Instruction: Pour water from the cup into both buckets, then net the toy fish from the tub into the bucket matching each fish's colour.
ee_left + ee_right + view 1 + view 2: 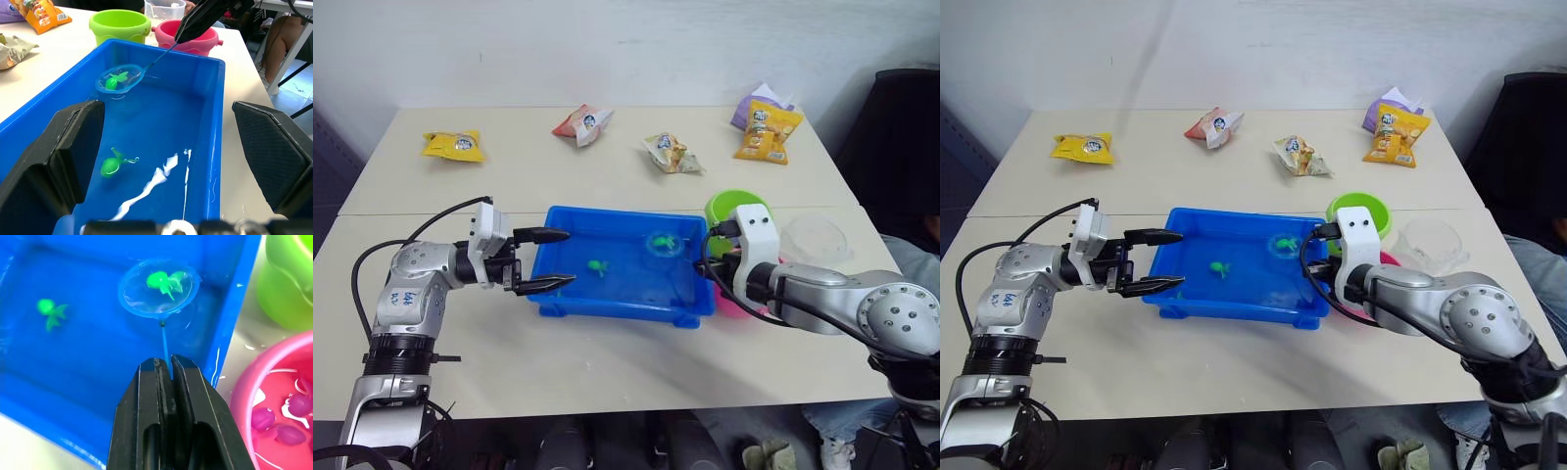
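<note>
The blue tub (617, 311) holds water and stands mid-table. My right gripper (164, 364) is shut on the thin handle of the net (157, 288). The net's hoop lies in the water at the tub's far right corner with a green toy fish (157, 280) inside it. Another green fish (598, 265) floats near the tub's middle. My left gripper (548, 259) is open at the tub's left end, both fingers over the rim. The green bucket (736, 208) and the pink bucket (279, 396) stand beside the tub's right end; several pink fish (288, 433) lie in the pink one. The clear cup (815, 240) stands right of them.
Snack packets lie along the far side of the table: a yellow one (453, 146), a red and white one (582, 123), a pale one (672, 154) and an orange one (767, 132). A black chair (901, 137) stands off the table's right edge.
</note>
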Tool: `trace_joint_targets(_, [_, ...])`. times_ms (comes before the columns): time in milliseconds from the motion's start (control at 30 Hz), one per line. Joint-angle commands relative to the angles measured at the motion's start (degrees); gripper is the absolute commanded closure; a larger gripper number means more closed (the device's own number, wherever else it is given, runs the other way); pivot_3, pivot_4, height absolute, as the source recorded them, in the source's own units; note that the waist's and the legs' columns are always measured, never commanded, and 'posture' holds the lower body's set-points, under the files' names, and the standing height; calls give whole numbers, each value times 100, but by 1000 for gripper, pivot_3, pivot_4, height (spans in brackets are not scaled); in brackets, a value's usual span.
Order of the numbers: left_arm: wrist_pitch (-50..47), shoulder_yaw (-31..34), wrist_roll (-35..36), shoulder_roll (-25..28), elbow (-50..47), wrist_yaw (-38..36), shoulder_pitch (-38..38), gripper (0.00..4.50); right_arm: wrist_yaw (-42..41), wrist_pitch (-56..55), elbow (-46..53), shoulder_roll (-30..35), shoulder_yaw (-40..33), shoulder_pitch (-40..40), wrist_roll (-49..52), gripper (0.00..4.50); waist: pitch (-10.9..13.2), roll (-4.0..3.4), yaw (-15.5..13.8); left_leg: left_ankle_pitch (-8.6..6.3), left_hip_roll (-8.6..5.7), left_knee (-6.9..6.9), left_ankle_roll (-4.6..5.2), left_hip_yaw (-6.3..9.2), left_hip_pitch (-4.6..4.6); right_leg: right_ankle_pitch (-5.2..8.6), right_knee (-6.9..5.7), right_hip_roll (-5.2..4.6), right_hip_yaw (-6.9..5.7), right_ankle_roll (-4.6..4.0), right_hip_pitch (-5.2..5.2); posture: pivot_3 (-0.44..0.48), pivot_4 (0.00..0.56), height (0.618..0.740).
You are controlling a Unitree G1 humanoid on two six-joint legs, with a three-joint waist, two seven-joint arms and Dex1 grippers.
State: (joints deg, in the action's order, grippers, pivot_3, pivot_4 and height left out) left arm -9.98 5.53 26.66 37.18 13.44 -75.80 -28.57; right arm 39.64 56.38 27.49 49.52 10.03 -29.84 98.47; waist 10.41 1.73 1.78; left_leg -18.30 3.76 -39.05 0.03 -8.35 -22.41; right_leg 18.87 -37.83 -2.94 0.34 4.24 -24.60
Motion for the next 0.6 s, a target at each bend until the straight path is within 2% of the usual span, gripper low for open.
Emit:
trace_joint_targets(33, [-7,8,32,62,-123,-53,-49,16,-484,25,487,186,-338,88,-272,4500,0,0,2,0,0,0,0,0,0,0,0,0,0,0,0,0,150,739])
trace_joint_targets(167, [-29,11,74,5,-58,-47,-167,16,-1132,-56,845,482,-714,463,-893,4500,0,0,-9,0,0,0,0,0,0,0,1,0,0,0,0,0,150,739])
trace_joint_targets(367, [-102,8,136,-37,-64,-88,-205,16,-2657,-258,1554,934,-1259,1305,-2015,4500,0,1,-17,0,-2,0,1,1,1,-1,2,2,0,2,3,0,150,739])
trace_joint_targets(600, [-87,45,231,-223,-200,-4,-453,16,-3106,-652,1582,736,-2414,2175,-2427,4500,-1,1,-23,0,-3,-2,0,-3,2,-3,2,7,2,6,4,0,150,739])
